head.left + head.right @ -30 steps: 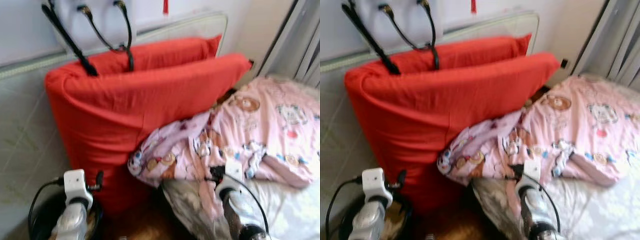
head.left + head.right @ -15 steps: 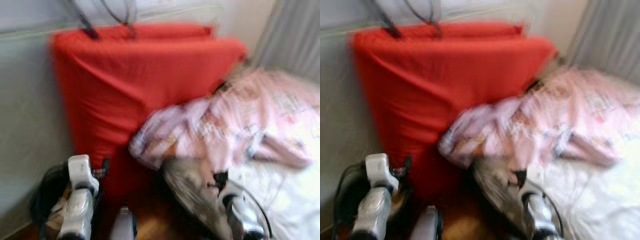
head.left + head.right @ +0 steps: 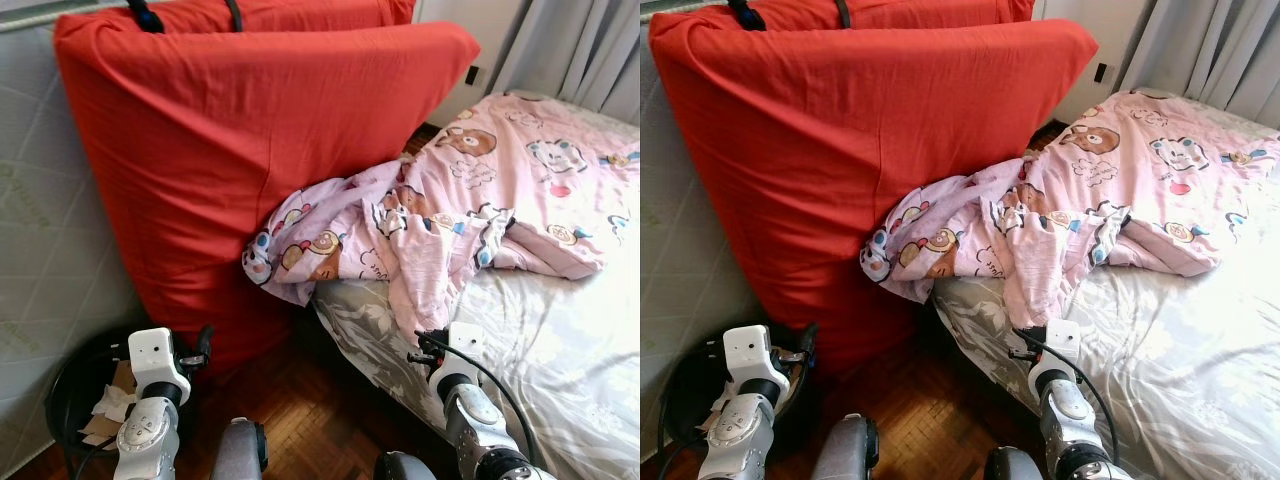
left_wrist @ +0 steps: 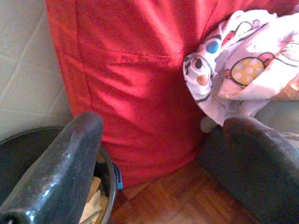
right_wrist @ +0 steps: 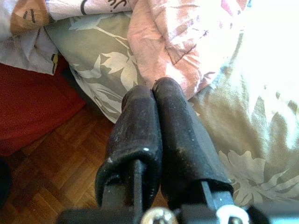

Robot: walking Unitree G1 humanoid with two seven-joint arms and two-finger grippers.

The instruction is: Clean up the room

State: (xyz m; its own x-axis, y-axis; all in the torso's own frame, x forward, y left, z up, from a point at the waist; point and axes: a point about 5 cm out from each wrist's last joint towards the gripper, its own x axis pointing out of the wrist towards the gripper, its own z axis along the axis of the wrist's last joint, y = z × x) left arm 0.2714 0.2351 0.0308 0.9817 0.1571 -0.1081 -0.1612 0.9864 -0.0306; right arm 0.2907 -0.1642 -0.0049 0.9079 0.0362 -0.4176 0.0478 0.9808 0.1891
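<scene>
Your left gripper [image 4: 159, 154] has its two black fingers [image 4: 60, 168] spread wide with nothing between them; it is held low over the wood floor [image 4: 187, 200], pointing at the base of the red mattress [image 3: 260, 150]. Your right gripper [image 5: 159, 121] has its fingers pressed together on nothing, hovering above the edge of the bed [image 3: 560, 350] where the leaf-print sheet [image 5: 98, 60] drops toward the floor.

From the head views, your left arm [image 3: 150, 400] comes up at 7 o'clock and your right arm [image 3: 465, 390] at 5 o'clock; both are cut off by the lower frame edge, and you can see the black fingers from up there.

At 8 o'clock, just beside your left arm, a black bin [image 3: 75, 400] holds crumpled paper [image 3: 105, 405]; its far rim sits against the red mattress, and part of it is hidden behind your arm.

The red mattress leans upright from 10 to 1 o'clock, its front top edge just below the upper edge. A second red pad [image 3: 300, 12] shows only as a strip behind it.

At centre and out toward 3 o'clock, the pink cartoon-print blanket [image 3: 480, 200] lies rumpled over the bed, one bunched end pressed against the mattress and hanging off the bed's corner. Grey curtains [image 3: 580, 50] stand at 1 o'clock, only partly in view.
</scene>
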